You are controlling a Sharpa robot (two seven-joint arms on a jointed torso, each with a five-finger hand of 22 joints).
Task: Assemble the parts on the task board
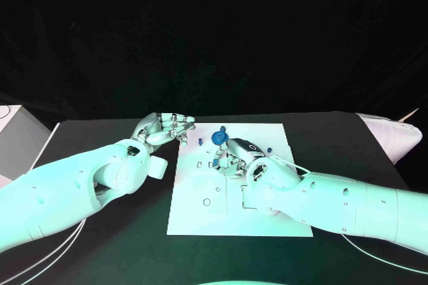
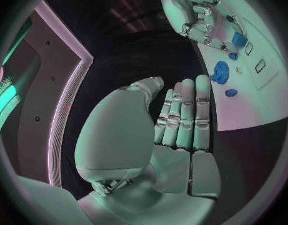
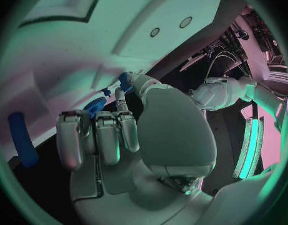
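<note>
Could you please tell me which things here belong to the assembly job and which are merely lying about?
Job: task board; blue gear-shaped part; small blue part; right hand; left hand.
Lying about: white box; white bag.

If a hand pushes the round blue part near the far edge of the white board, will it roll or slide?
The round blue part looks like a toothed wheel lying flat on the task board, so it would probably slide, not roll. It looks small and rigid, so likely light. Its toothed rim may give fingers some grip.
</note>
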